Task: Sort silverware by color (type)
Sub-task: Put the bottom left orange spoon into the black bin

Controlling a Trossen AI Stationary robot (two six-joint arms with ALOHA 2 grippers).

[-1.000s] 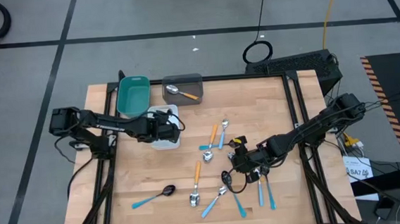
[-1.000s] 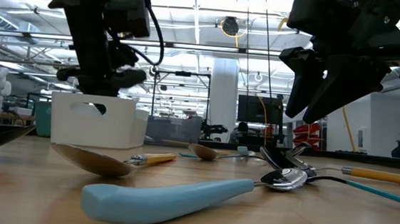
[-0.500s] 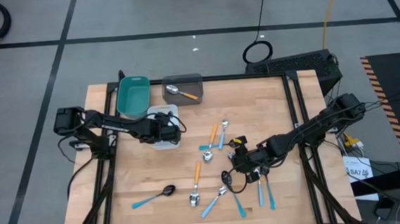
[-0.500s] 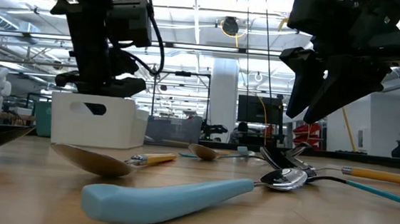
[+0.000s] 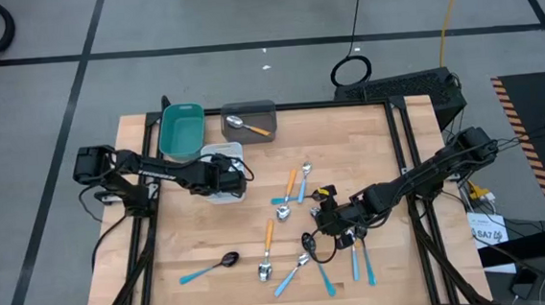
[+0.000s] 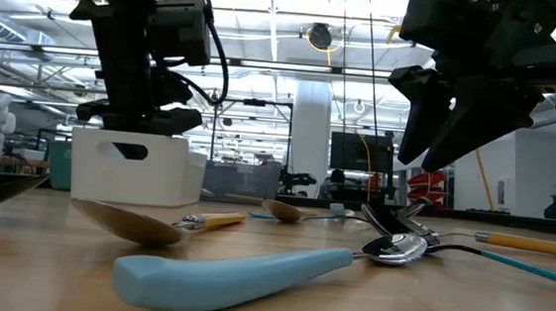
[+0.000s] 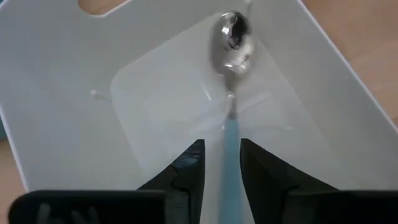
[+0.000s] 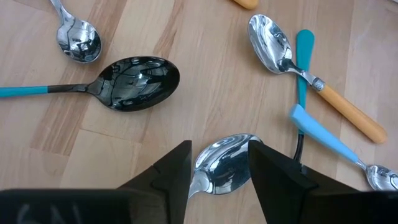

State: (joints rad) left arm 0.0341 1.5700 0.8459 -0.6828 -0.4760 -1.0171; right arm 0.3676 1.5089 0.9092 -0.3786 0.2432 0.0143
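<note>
Since the earlier frames, the left gripper [image 5: 240,175] has been lowered over the white tray [image 7: 56,93] and its fingers have begun to part – the blue-handled spoon [image 7: 230,74] now lies between them, its silver bowl resting on the tray floor just ahead of the fingertips. Whether the handle is fully released cannot be told; the fingers are slightly spread beside it, not pinching it hard.

Nothing else appears to have shifted. The right gripper [image 8: 217,165] is held low over the spoon pile, jaws half apart astride a silver spoon bowl [image 8: 225,157], with no grip seen on it.

Progress is judged early: one spoon is placed in the white tray, and an orange-handled spoon [image 5: 248,125] lies in the grey tray [image 5: 262,106] beyond the left gripper. The teal tray [image 5: 181,130], beside it, appears empty.

Most silverware is left on the table [image 5: 368,136]. Just ahead of the right gripper lie a black-bowled spoon [image 8: 134,83], another orange spoon [image 8: 323,90] and a crossing blue handle [image 8: 303,56] – these overlaps may hinder a clean pick. Farther off, well apart from both grippers, a lone black spoon with blue handle [image 5: 213,266] waits near the table's front edge.
</note>
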